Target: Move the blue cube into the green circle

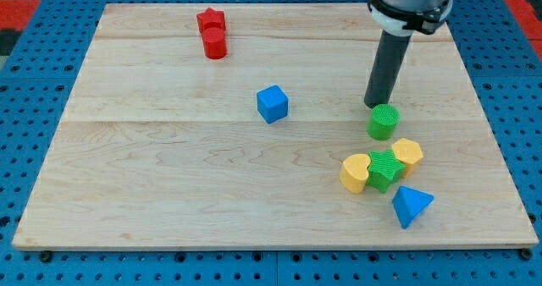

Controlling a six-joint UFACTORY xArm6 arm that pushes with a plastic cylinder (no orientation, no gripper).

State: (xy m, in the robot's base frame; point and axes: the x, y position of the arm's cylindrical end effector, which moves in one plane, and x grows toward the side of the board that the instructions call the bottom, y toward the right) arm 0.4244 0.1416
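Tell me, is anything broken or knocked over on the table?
Nothing looks broken or tipped. The blue cube sits alone mid-board, turned a bit askew. My tip stands just above the green circle, far to the cube's right.

Bright, even overhead light falls across the pale wooden board [169, 151], with no glare on the grain. Short soft shadows sit close under the blue cube [273, 103] and the green cylinder [383, 122]. Focus stays sharp edge to edge; the board's edges run straight, without visible distortion.
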